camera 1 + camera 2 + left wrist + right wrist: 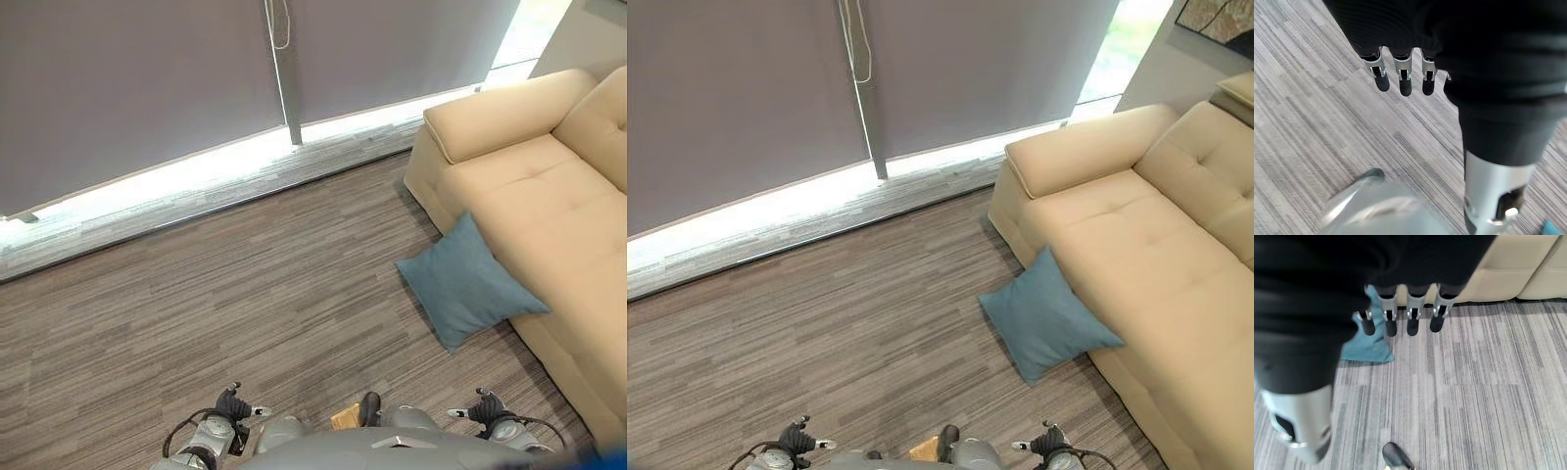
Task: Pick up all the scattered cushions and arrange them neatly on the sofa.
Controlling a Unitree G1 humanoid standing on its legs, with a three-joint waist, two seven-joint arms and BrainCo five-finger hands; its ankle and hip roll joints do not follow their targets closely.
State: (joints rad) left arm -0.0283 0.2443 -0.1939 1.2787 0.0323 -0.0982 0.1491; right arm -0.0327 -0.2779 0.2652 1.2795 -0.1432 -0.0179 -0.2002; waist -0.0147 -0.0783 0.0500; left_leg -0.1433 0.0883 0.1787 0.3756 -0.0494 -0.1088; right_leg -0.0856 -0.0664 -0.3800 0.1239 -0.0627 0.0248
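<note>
Leaning on sofa (pixel 549 186) front, blue cushion (pixel 465 284), well ahead of empty, slack-fingered right hand (pixel 1400 316); left hand (pixel 1400 73) likewise.

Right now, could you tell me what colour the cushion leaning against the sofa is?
The cushion is plain teal blue, clearest in the left eye view.

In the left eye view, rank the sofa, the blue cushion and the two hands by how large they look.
1. Sofa.
2. Blue cushion, leaning against the sofa's front.
3. Left hand and right hand: alike, not ranked.
</note>
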